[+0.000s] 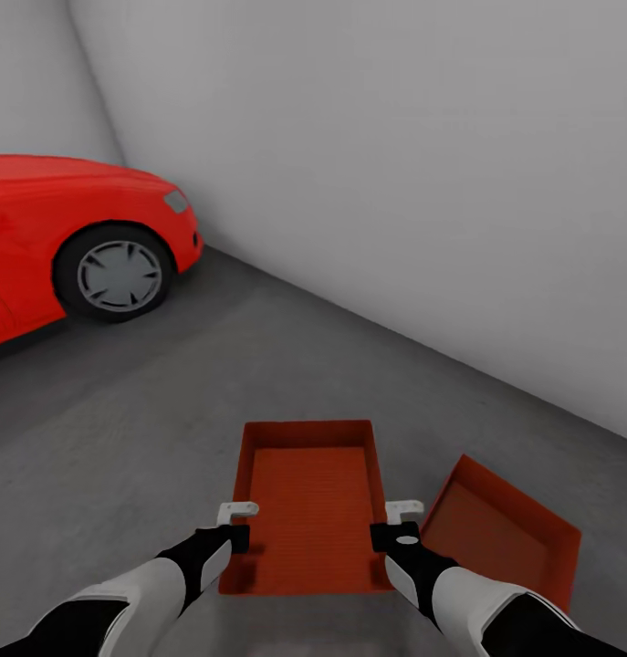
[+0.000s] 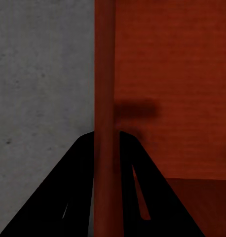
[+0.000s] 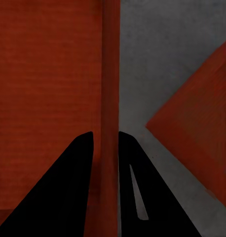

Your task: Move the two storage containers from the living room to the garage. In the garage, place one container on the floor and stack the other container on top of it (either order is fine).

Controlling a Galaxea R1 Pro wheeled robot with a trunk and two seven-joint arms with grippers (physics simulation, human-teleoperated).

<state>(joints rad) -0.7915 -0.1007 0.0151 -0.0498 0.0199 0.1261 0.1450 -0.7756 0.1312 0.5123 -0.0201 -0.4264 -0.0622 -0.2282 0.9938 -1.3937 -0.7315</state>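
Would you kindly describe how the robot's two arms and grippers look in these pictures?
Both arms have glossy white forearm shells and black wrist sections. The left gripper and right gripper carry small pale grey-white bracket-like fingers in the head view; the wrist views show them as dark tapering silhouettes. No cables or markings are visible.

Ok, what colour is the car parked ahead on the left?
Bright red body, with a grey-spoked wheel; clearest in the head view.

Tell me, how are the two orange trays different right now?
The middle tray has both grippers, left and right, pinching its side walls; the tray on the right is free. The middle tray sits square to the robot; the other is turned at an angle. Both are the same orange-red, low-walled and empty.
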